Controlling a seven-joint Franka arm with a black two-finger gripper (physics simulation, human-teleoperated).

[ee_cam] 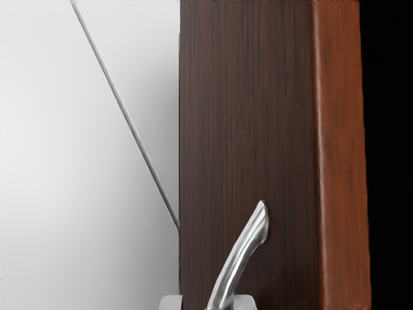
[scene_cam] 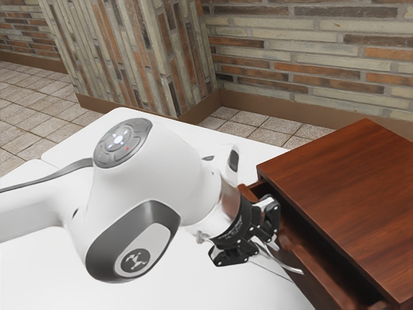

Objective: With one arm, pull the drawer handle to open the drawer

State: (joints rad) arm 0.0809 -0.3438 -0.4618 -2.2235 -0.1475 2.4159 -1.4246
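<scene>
Drawer handle (scene_cam: 284, 261): thin silver bar on the front of the drawer (scene_cam: 316, 268), which sits at the top of the dark wood cabinet (scene_cam: 348, 187) on the exterior view's right. The bar's long axis runs along the drawer front, parallel to its top edge. In the exterior view that goes from upper left down to lower right. The bar stands off the face on the table side, pointing out toward the arm (scene_cam: 148, 194).

Wrist view: handle (ee_cam: 242, 258) rises from just under the hand, and its end curves in to meet the dark face of the drawer (ee_cam: 245, 129). The front's top edge shows as a reddish strip beside that face, with black drawer interior past it.

Drawer state: the front stands out from the cabinet body, and a dark gap shows between it and the cabinet top.

Gripper (scene_cam: 248, 239): black, right at the handle, toward the end farther from the cabinet's near corner. The bar passes through or under it. Can't tell from either view whether the claw is clamped on the bar or slack.

Edges and room: the cabinet top overhangs close behind the gripper. The white table (scene_cam: 161, 278) spreads out in front of the drawer face toward the exterior view's left, with the arm's large joint hanging over it. A thin grey seam (ee_cam: 122, 116) crosses the table (ee_cam: 77, 161) and runs up to the drawer front's lower edge.
</scene>
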